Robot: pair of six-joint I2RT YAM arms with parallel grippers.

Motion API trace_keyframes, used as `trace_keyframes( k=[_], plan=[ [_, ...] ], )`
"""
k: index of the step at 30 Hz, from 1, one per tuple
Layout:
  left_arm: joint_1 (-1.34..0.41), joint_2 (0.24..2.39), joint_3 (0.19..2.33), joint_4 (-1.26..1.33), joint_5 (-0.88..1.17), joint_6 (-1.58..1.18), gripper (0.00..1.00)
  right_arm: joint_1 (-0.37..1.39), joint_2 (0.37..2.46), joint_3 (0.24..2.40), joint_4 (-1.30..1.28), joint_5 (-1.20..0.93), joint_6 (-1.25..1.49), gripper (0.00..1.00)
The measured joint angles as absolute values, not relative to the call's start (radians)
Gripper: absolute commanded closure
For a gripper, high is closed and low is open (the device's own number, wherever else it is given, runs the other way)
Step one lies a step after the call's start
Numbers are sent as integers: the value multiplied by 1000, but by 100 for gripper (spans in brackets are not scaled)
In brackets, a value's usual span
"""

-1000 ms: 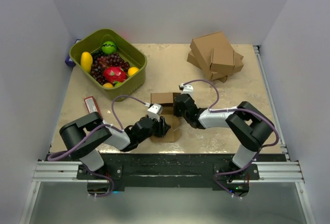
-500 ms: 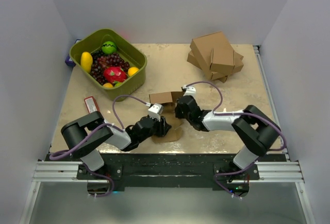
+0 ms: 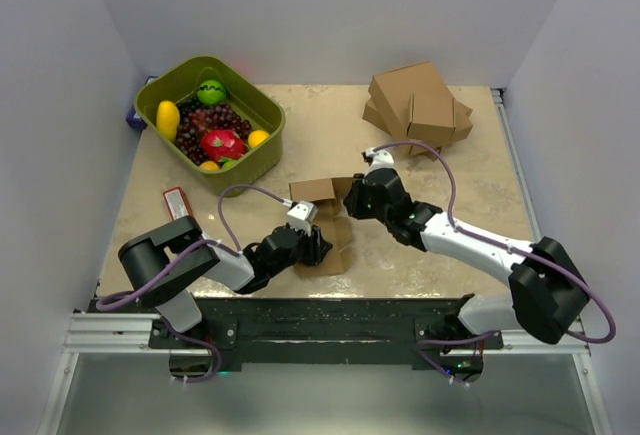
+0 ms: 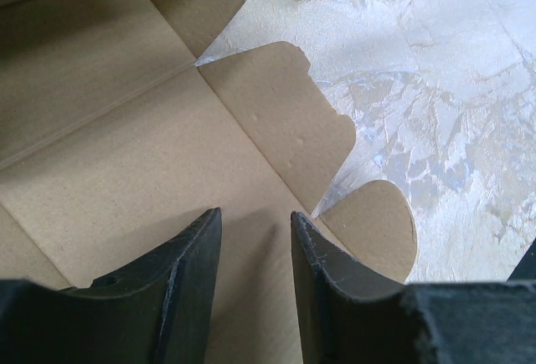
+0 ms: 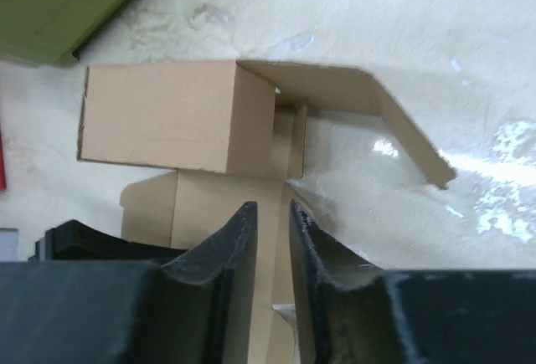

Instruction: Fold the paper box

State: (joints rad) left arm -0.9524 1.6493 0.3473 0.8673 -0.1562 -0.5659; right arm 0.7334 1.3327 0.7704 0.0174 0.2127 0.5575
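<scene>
A plain brown kraft cardboard paper box [image 3: 318, 191] is lying half-assembled at the middle of the pale marbled table [image 3: 330, 135]. Its far end is standing up as a hollow squarish block, while the rest is spreading flat towards the arms with rounded flaps splayed out. The left gripper [image 4: 255, 217] is sitting low over the flat panel, its jaws moderately parted with nothing between them. The right gripper [image 5: 272, 207] is pointing at the raised block from just beside it, jaws only slightly apart, gripping nothing. Well apart at the far right, a pile of larger brown cartons [image 3: 418, 107] is resting. At the far left, an olive-green plastic tub [image 3: 262, 150] is holding fruit. A red-and-white packet [image 3: 177, 202] is lying near the left edge, its print too small to read.
</scene>
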Motion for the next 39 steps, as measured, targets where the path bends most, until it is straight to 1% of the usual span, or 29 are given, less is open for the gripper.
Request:
trace_keyframes(
  k=[5,10,21,28,30,33,34,36,37,39],
  plan=[
    [-952,1649,347,867,-157,-566,56,760,1385,756,5,109,557,87],
    [-952,1649,348,867,-156,-566,56,794,1448,749,7,72,561,93],
    [-952,1649,348,867,-156,-566,56,796,1579,744,-36,118,598,95],
    [-952,1649,348,867,-156,-566,57,796,1586,744,-29,139,626,95],
    [-952,1649,348,867,-156,-566,57,796,1588,744,-24,139,628,91],
    [-952,1649,348,867,-156,-566,57,796,1582,745,-27,136,628,75],
    [-952,1650,348,867,-156,-566,57,796,1574,750,-43,136,624,64],
    [-952,1650,348,867,-155,-566,56,797,1546,763,-94,141,618,54],
    [-952,1650,348,867,-155,-566,56,796,1524,775,-127,145,612,46],
    [-952,1650,348,867,-155,-566,57,790,1464,807,-189,153,598,40]
  ],
)
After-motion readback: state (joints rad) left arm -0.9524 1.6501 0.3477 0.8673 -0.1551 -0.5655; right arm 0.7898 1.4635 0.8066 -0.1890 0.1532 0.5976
